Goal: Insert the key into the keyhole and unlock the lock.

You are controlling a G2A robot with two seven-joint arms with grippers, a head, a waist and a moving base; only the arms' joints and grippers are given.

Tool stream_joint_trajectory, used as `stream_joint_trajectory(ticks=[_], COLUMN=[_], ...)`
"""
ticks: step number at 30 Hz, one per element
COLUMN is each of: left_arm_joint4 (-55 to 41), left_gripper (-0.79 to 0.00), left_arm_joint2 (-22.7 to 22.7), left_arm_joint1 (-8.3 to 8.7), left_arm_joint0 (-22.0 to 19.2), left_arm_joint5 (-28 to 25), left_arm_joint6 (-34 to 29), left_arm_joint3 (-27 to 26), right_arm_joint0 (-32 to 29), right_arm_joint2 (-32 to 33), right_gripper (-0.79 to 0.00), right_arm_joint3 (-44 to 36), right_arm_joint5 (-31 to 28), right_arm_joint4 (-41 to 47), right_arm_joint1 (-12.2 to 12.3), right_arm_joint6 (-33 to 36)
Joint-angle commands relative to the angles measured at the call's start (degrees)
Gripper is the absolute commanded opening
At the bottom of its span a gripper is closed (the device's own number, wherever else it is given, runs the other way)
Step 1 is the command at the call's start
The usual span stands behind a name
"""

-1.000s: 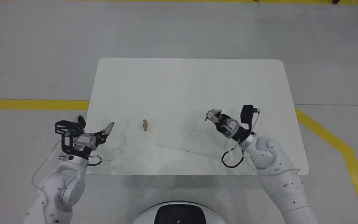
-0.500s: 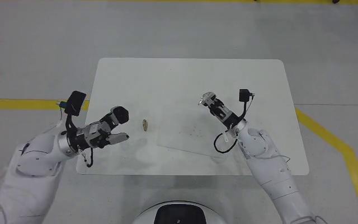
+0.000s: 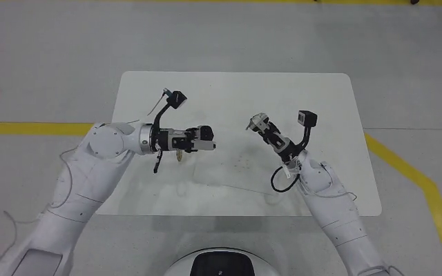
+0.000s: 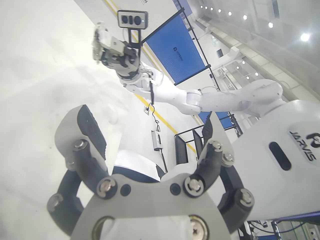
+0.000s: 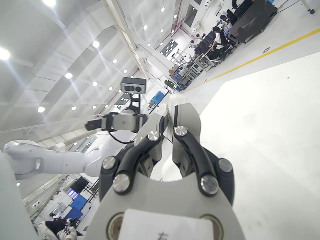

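1. Now the left tool (image 3: 209,142), jaws spread and empty, hangs above the table (image 3: 311,96) near its middle. A second ago it sat off the near left corner, so the arm has swung well inward.
2. In doing so it passed over the small brass piece (image 3: 179,158), probably the lock. This lies unmoved left of the table's middle, partly under the left wrist and touched by neither tool.
3. The right tool (image 3: 255,125) has risen a little and turned. It is raised just right of the middle with fingers pressed together; whether anything thin is pinched there I cannot tell.
4. The tools now face each other, but with the brass piece ungrasped, unlocking looks not yet begun.
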Motion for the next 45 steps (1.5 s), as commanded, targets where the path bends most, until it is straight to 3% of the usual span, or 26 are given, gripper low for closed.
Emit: stream_joint_trajectory(ticks=[1,2,9,13,16,25,31,37,45], left_arm_joint4=[3.1,4.3,8.1,6.9,6.6,6.9,7.2,8.2,9.7], left_gripper=[-0.034,-0.077,-0.157,-0.314,-0.4,-0.477,-0.662,-0.785,-0.785], left_arm_joint2=[3.7,5.4,12.3,12.8,12.6,12.3,11.6,11.0,9.1], left_arm_joint1=[-1.1,-1.69,-4.85,-5.53,-5.71,-5.94,-5.93,-5.91,-5.47], left_arm_joint0=[-1.9,-2.7,-6.7,-7.3,-7.4,-6.7,-6.1,-5.7,-4.6], left_arm_joint5=[-0.6,-0.8,-1.5,-2.5,-2.9,-2.8,-2.6,-2.3,-2.4], left_arm_joint6=[2.9,4.1,10.8,12.1,12.2,12.0,11.8,12.2,12.9], left_arm_joint3=[2.6,3.5,8.2,9.9,10.3,10.1,9.9,9.3,8.3], right_arm_joint0=[0.3,0.4,0.9,0.9,0.9,0.5,0.4,0.3,-0.7], right_arm_joint2=[-0.5,-0.6,-0.8,-0.6,-0.6,-0.8,-0.5,-0.1,1.8], right_gripper=[-0.785,-0.785,-0.785,-0.785,-0.785,-0.785,-0.785,-0.785,-0.785], right_arm_joint3=[0.2,0.5,1.3,1.5,1.5,0.9,1.0,1.1,0.5], right_arm_joint5=[-1.0,-1.2,-1.1,-0.9,-0.3,0.3,0.4,0.3,-0.7], right_arm_joint4=[2.8,4.1,6.0,5.6,4.2,1.5,1.0,0.9,0.4], right_arm_joint1=[0.1,0.2,0.2,0.2,0.2,-0.1,-0.1,0.0,0.6], right_arm_joint6=[3.3,4.6,7.2,7.1,6.6,4.8,4.3,5.2,6.8])
